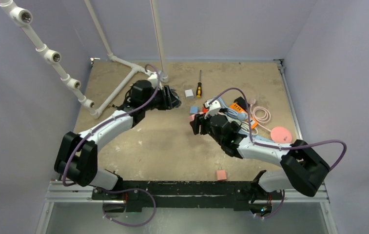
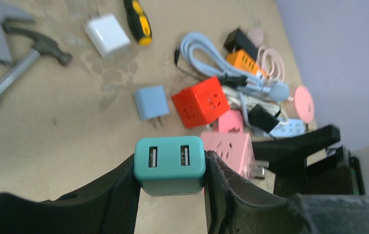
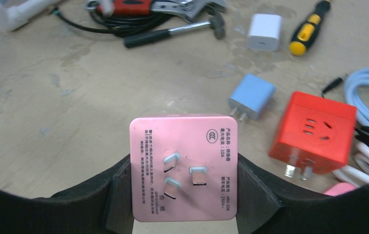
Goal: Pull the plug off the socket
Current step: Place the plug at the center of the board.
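My left gripper (image 2: 169, 168) is shut on a teal two-port USB plug (image 2: 169, 165), held above the table with its ports facing the camera. My right gripper (image 3: 183, 170) is shut on a pink cube socket (image 3: 183, 165), whose three-pronged back faces the camera. The plug and socket are apart. In the left wrist view the pink socket (image 2: 228, 146) sits just right of the teal plug. In the top view the left gripper (image 1: 172, 97) is up and left of the right gripper (image 1: 198, 124).
A blue charger (image 2: 151, 102), a red cube socket (image 2: 203, 101), a white charger (image 2: 107, 35), a yellow-black screwdriver (image 2: 138, 20), a hammer (image 2: 21, 66) and coiled cables (image 2: 221, 58) lie around. White pipes (image 1: 119, 90) run at the back left. A pink charger (image 1: 221, 174) lies near the front edge.
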{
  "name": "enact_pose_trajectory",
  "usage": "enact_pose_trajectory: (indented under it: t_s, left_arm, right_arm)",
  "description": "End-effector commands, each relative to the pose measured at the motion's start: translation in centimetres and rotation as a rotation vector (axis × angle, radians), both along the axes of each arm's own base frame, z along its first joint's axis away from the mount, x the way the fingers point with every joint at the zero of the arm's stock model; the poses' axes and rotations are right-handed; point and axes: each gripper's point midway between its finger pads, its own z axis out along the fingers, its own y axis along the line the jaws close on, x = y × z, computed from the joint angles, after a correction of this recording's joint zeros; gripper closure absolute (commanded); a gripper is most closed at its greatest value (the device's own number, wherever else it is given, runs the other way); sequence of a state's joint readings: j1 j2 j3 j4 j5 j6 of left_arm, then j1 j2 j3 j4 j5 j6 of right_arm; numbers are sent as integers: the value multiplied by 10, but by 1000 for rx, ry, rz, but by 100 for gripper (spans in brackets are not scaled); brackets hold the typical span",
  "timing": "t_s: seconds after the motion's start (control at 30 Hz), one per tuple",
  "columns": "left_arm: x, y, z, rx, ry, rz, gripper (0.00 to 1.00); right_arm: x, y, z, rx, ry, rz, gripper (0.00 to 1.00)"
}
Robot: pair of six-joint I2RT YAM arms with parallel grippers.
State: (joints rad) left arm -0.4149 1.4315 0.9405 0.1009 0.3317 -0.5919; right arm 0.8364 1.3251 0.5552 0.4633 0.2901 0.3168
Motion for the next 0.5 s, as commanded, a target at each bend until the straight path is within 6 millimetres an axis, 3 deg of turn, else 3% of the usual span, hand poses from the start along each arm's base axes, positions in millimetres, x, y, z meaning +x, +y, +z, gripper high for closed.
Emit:
enact_pose_trajectory:
  t_s: [0.0, 0.13, 0.23, 0.33, 0.47]
  left_arm:
    - [-10, -13, -43, 153, 69, -8, 100]
    - [-22, -18, -83, 230, 162, -19, 99]
    - [-29, -23, -104, 272, 205, -32, 93]
    - [-32, -23, -121, 296, 241, -36, 76]
    - [-33, -20, -138, 327, 278, -28, 47]
  right_arm:
    - [7, 8, -3, 75, 110, -4, 100]
    - [9, 4, -27, 53, 210, -62, 98]
    - [10, 2, -39, 43, 245, -89, 94]
    - [10, 0, -41, 48, 254, -103, 73]
    - [13, -1, -37, 54, 248, -111, 42]
